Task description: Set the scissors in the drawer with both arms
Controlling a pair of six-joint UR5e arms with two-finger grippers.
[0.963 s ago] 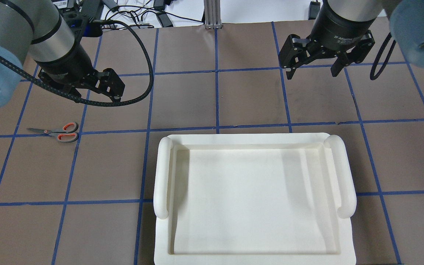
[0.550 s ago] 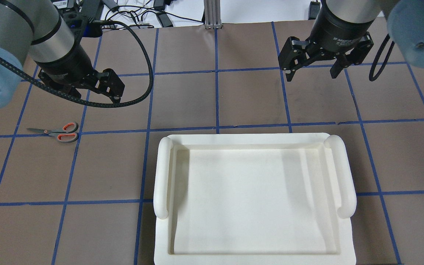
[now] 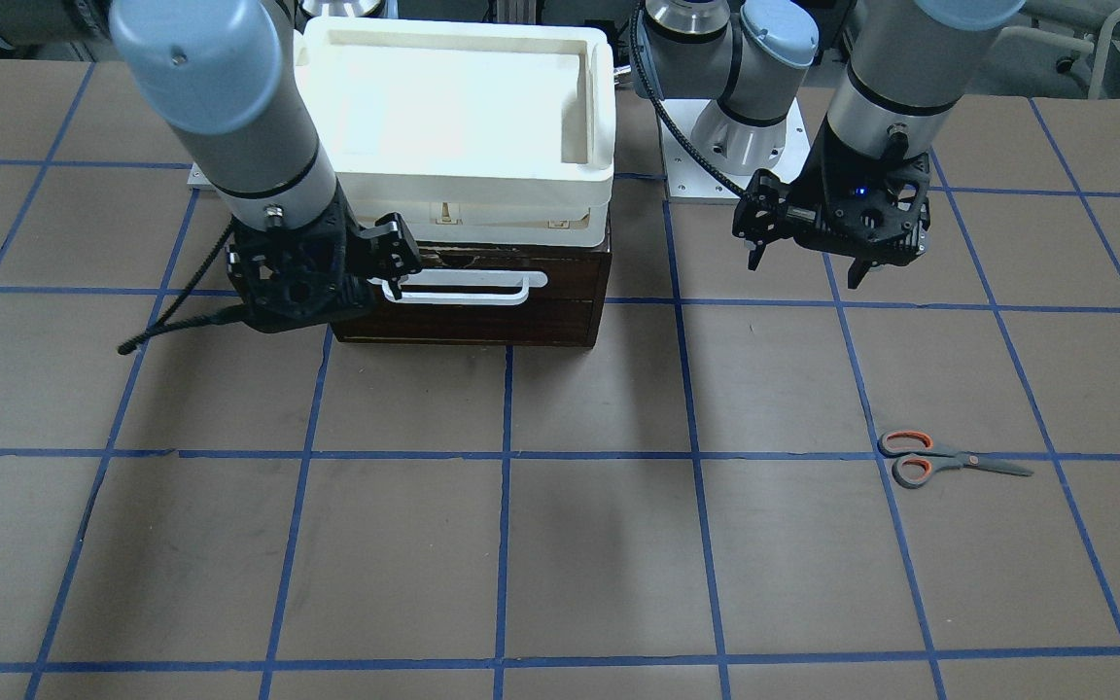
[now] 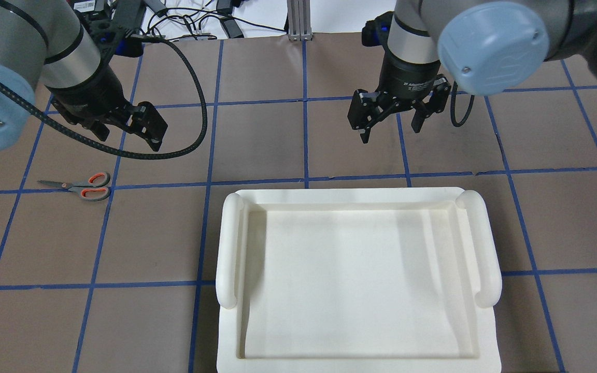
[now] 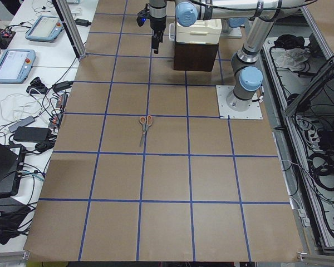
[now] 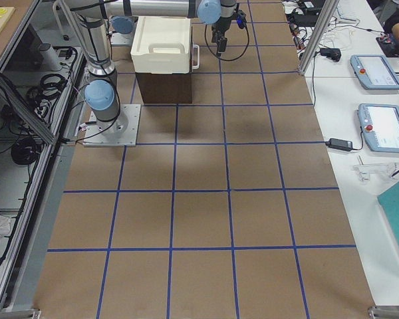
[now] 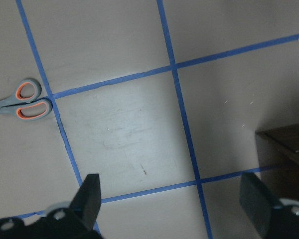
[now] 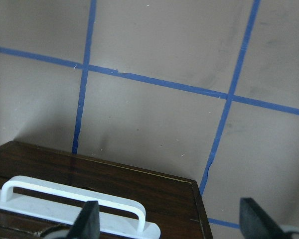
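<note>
Right gripper [image 4: 389, 124] jaws wide, by one end of drawer [image 3: 521, 326] handle [image 3: 468, 285]. Left gripper [image 3: 806, 270] jaws wide, over bare table. Scissors [image 4: 78, 186] flat, well apart from it.

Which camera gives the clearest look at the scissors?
The front-facing view: the scissors lie whole, sharp and unobstructed. Overhead shows the scissors whole too. The left view shows them tiny; the left wrist camera cuts off the blades. The others miss them.
</note>
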